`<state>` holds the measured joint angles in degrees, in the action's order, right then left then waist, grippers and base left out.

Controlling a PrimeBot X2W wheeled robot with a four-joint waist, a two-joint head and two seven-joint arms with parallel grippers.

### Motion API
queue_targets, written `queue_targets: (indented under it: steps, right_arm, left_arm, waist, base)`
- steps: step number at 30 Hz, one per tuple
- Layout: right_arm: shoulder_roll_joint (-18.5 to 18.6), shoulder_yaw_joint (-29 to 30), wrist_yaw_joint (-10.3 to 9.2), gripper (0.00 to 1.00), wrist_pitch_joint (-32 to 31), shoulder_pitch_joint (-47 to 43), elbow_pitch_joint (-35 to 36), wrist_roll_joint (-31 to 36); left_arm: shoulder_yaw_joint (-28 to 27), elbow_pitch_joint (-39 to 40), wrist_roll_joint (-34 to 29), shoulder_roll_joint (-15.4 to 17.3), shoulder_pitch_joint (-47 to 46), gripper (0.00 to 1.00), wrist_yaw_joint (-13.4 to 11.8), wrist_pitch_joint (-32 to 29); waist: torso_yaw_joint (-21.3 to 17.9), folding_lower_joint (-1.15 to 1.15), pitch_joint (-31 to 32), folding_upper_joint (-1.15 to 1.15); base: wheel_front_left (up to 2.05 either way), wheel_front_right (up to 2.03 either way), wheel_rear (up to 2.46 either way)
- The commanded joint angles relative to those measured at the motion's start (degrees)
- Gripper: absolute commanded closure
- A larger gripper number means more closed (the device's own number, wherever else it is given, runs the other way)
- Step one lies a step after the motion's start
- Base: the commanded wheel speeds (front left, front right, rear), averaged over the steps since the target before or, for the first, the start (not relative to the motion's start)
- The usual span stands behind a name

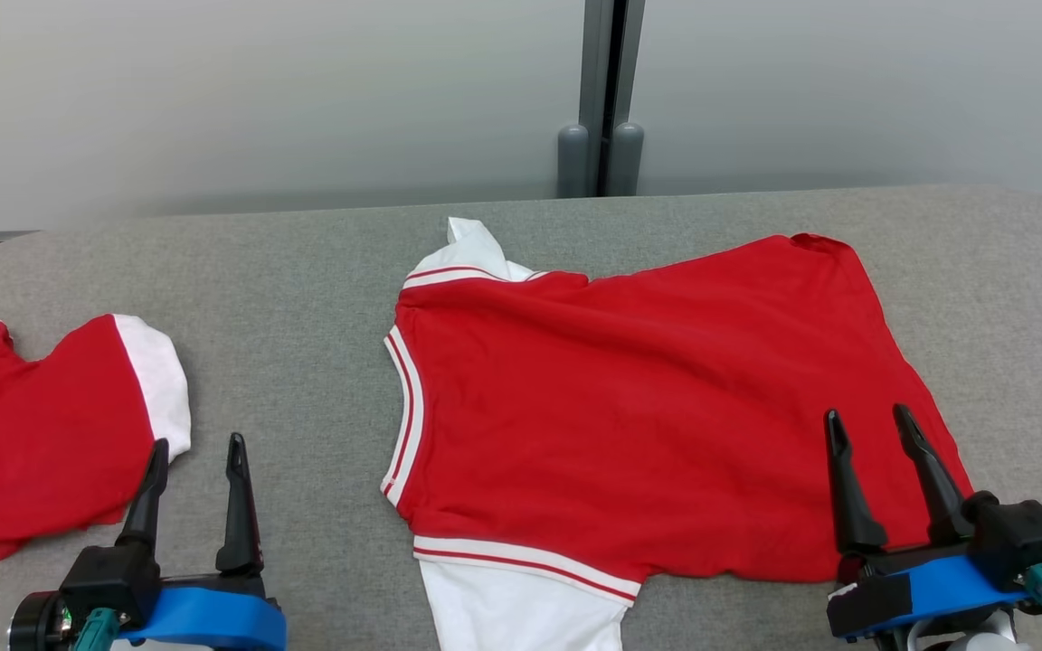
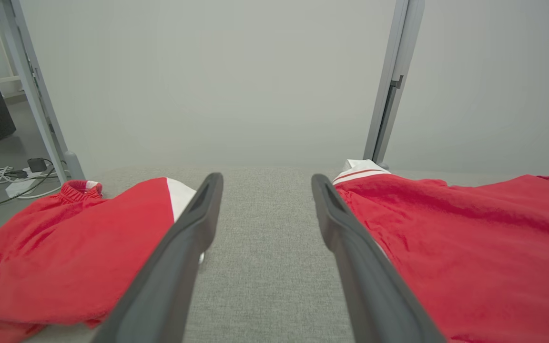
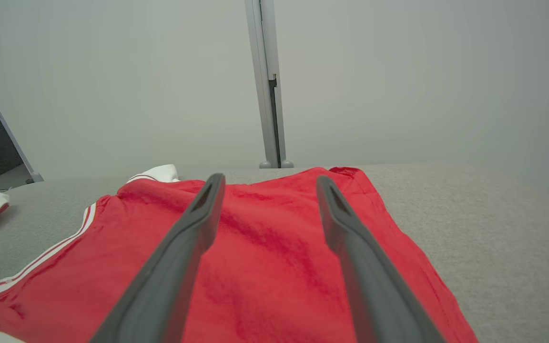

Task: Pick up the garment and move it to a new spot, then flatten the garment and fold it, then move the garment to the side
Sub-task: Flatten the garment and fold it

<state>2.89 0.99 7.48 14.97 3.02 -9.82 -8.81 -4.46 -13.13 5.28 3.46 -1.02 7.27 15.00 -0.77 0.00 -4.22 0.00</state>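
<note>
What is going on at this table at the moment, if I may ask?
A two-armed robot is working on a red shirt with white sleeves, which lies spread out, slightly wrinkled, on the grey table. The right gripper is poised over the shirt's hem end, and the left gripper is over bare table between the shirt and a second red garment crumpled at the left. Both have their jaws open and hold nothing.
</note>
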Motion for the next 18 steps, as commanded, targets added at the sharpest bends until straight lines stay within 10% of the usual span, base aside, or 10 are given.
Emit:
queue_targets:
  steps: [1,18]
  right_arm:
    - [0.02,0.07,0.03,0.0,0.32,-0.17,-0.11,0.16]
    - [0.05,10.4,0.03,0.0,0.28,1.0,-9.16,5.49]
  left_arm:
    - [0.45,-0.06,-0.29,0.18,-0.82,0.0,-0.15,0.26]
    - [10.17,-4.56,0.79,0.28,-0.01,0.0,0.21,0.26]
  waist:
    - [-0.11,0.0,-0.08,0.0]
    - [-1.44,0.0,-0.03,0.0]
  base:
    - [0.0,0.0,0.0]
    - [0.0,0.0,0.0]
